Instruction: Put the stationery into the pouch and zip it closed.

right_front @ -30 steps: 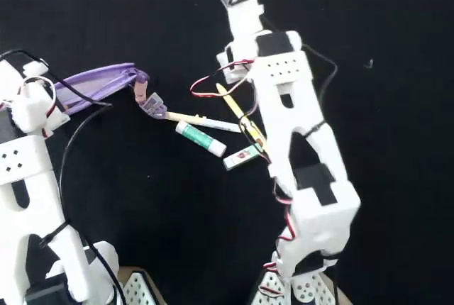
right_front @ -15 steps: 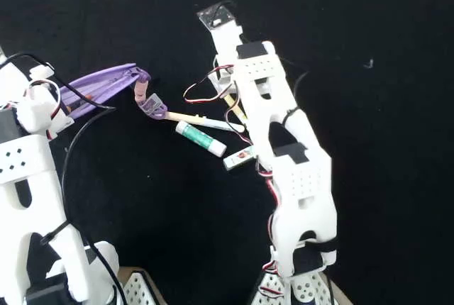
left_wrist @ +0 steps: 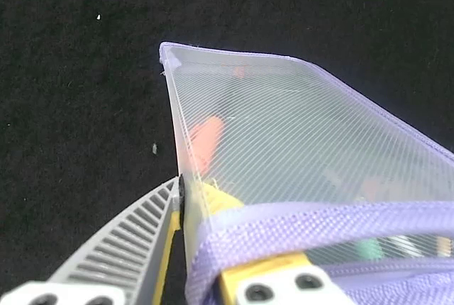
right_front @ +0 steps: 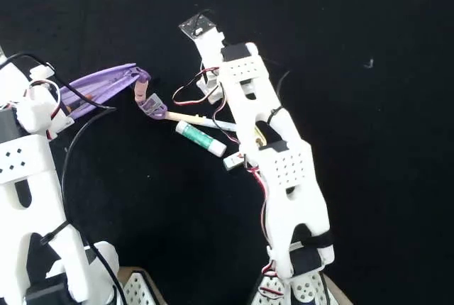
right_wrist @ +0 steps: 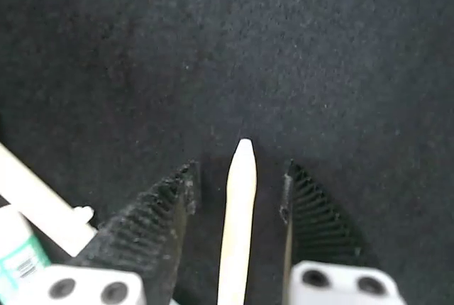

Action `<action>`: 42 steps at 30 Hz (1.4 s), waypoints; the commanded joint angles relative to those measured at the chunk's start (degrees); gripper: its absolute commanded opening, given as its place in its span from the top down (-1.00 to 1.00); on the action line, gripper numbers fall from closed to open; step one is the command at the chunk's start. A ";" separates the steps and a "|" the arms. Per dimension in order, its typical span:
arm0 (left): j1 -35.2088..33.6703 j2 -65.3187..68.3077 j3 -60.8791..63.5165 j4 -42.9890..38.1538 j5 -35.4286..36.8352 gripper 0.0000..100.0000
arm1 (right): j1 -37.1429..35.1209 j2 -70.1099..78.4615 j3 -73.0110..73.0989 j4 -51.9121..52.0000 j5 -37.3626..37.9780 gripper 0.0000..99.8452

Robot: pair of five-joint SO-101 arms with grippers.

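1. Purple-trimmed clear mesh makes up the pouch (right_front: pixel 99 84), which looks soft, floppy and light. Your left end effector (left_wrist: pixel 183 202) is clamped on its edge at the left of the black cloth surface (right_front: pixel 390 142). Orange and green shapes show inside.
2. The pale pen (right_wrist: pixel 237 234) looks thin, rigid, smooth and light, so expect it to roll. It sits between the toothed jaws of your right end effector (right_wrist: pixel 240 172), which stands about half open and holds nothing.
3. Take the pen across its shaft, well back from the tapered tip.
4. The glue stick (right_front: pixel 201 138), a smooth round cylinder, lies near the pen and would probably slip unless you pinch it across the barrel.
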 commanded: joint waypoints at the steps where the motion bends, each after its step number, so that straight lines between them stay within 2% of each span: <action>1: 0.66 0.00 0.31 -0.97 0.26 0.94 | 0.62 2.07 -7.43 1.93 0.26 0.87; 3: 0.66 0.00 0.31 -0.88 0.26 0.94 | 0.97 3.74 -9.80 2.55 0.26 0.98; 14: 0.75 0.00 0.31 -0.70 0.26 0.94 | 2.37 7.87 -26.15 12.75 0.35 0.98; 23: 1.27 0.44 0.22 -0.62 0.44 0.94 | 3.43 8.22 -54.46 23.47 -0.09 0.98; 27: 3.82 0.53 0.31 -0.62 0.44 0.94 | 2.99 5.05 -54.02 22.77 -0.26 0.98; 35: 8.66 0.53 0.31 -0.53 0.70 0.94 | 2.99 -0.92 -54.46 22.95 -5.71 0.98; 42: 12.00 0.53 0.22 -0.53 0.79 0.94 | 1.58 -11.82 -54.29 23.12 -10.99 0.98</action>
